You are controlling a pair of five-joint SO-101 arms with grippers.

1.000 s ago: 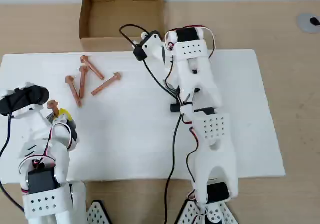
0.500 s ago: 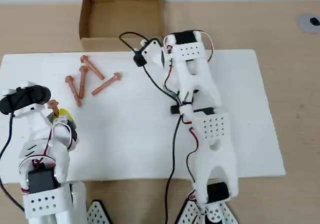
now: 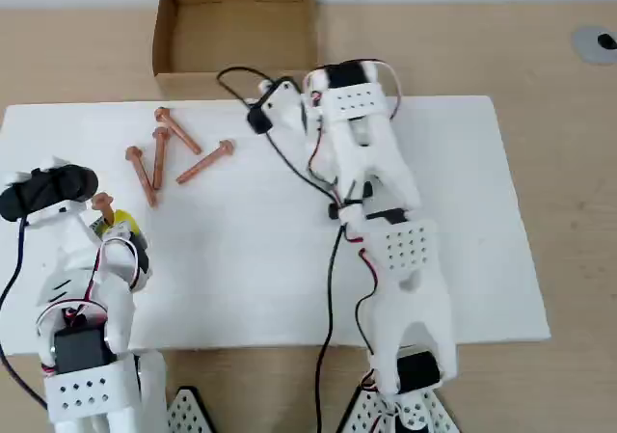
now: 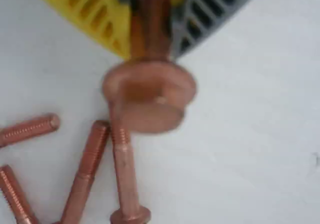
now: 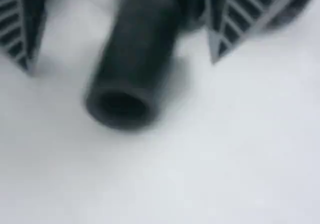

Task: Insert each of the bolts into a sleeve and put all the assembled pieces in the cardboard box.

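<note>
My left gripper sits at the white mat's left edge, shut on a copper bolt whose round head sticks out past the yellow finger and the grey finger. Several loose copper bolts lie on the mat just beyond it. My right arm stretches across the mat, its wrist end near the cardboard box. My right gripper is open around a black sleeve, which lies on the mat with its open end outward.
The white mat covers part of the wooden table. The open box stands just past the mat's far edge, and its inside looks bare. Black cables run along the right arm. A grey disc lies far right.
The right arm's wrist end has swung left toward the loose bolts. The left arm and its bolt have stayed put.
</note>
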